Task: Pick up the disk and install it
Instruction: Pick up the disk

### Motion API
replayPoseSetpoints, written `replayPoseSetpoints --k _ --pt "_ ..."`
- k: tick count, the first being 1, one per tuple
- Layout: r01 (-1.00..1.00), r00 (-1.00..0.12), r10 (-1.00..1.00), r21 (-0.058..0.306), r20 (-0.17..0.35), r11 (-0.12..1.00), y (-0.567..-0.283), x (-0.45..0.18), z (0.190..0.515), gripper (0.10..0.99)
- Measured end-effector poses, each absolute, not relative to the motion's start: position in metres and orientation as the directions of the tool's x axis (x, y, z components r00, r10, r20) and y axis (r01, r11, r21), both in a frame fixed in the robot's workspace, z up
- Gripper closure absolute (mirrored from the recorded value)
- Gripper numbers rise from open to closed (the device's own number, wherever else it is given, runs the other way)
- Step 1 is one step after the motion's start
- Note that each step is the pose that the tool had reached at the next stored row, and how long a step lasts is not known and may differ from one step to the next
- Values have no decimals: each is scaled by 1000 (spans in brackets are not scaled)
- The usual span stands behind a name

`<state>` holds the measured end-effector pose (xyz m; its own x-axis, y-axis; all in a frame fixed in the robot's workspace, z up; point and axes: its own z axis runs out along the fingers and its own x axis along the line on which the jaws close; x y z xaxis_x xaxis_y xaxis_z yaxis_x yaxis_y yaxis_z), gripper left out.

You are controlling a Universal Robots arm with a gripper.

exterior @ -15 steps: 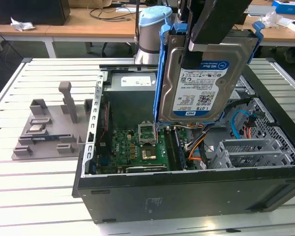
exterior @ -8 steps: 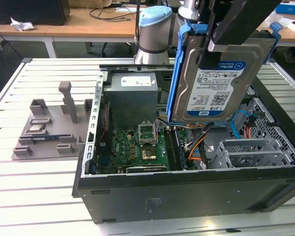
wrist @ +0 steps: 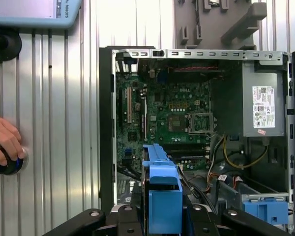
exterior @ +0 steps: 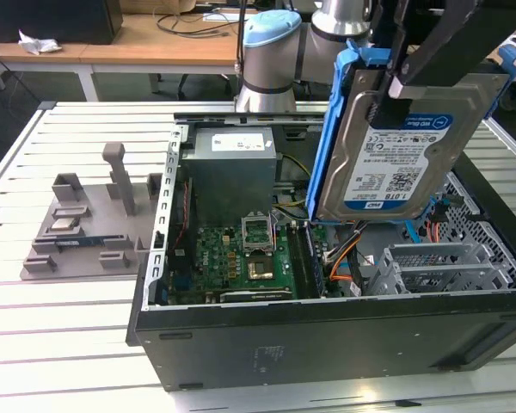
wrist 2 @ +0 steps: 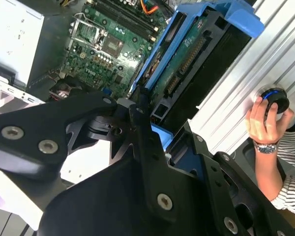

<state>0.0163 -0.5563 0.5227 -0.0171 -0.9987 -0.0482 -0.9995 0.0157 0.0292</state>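
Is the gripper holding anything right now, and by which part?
Yes: the black gripper clamps the silver rectangular hard drive in its blue plastic bracket at its upper end.

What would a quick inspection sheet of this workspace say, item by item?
Surface: slatted metal table, carrying an open computer case.
Job's things: the disk in its blue bracket, on edge and slightly tilted, held above the case near the grey drive cage; not installed.
Clutter: grey fixture with small parts, beside the case.
Grippers: the gripper is shut on the disk's upper end.
Cables: orange and other wires loose inside the case.
Surroundings: wooden desks behind; a person's hand on a round button at the table's edge.
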Motion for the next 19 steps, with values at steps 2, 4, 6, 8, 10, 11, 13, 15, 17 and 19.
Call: replayPoseSetpoints --k 2,4,6,8,10,11,13,15,17,19 --pt "-999 -17 -999 30 -48 16 -556 22 522 718" --pt "-999 -17 -999 31 -48 16 -556 29 520 718" --pt "-999 -17 -999 31 -49 16 -556 32 516 718" --pt "-999 -17 -999 32 -48 16 -556 36 513 718" --pt "-999 -17 -999 32 -48 16 -556 46 507 718" --pt "-999 -17 -999 32 -48 16 -556 50 506 718" --pt "-999 -17 -999 32 -48 16 -556 54 506 718" --pt "-999 -17 -999 32 -48 16 -556 59 505 718" --pt "-999 -17 -999 32 -48 16 -556 62 504 718" --pt "-999 -17 -999 32 -48 16 -556 66 504 718"
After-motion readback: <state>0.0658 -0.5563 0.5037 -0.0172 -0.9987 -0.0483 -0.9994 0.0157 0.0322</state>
